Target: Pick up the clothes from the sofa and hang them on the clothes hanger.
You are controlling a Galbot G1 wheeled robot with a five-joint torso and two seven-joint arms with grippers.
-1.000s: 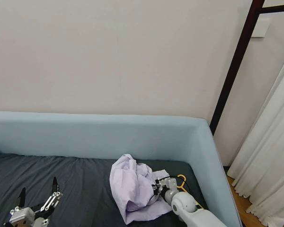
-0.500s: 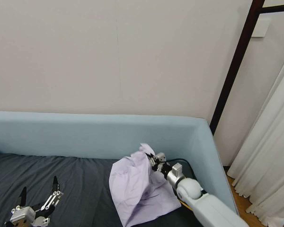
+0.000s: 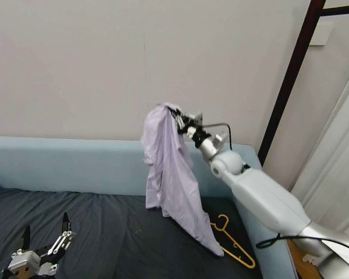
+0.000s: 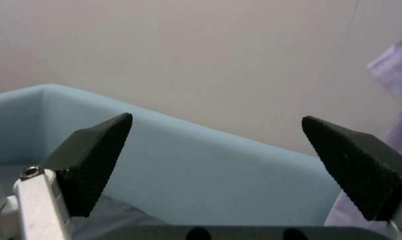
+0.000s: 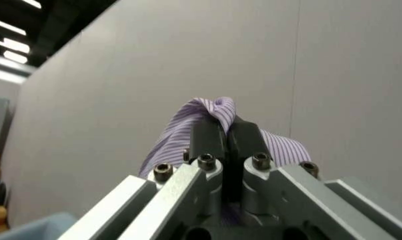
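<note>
A lilac striped shirt (image 3: 171, 174) hangs in the air above the sofa, in front of the wall. My right gripper (image 3: 178, 118) is shut on its top fold, and the cloth (image 5: 207, 120) bunches over the pinched fingers in the right wrist view. The shirt's lower end trails down near the dark seat cushion (image 3: 104, 232). A yellow hanger (image 3: 235, 244) lies flat on the cushion at the sofa's right end, under my right arm. My left gripper (image 3: 43, 244) stands open high over the cushion at the left, its fingers (image 4: 94, 160) spread wide with nothing between them.
The sofa has a light blue backrest (image 3: 75, 165) and a right side wall (image 3: 262, 209). A dark wooden rack post (image 3: 288, 78) rises at the right by the wall. White curtains (image 3: 337, 174) hang at the far right.
My right gripper has lifted the shirt from a heap on the cushion up to well above the backrest. The yellow hanger under it is now uncovered. The left gripper stayed put.
</note>
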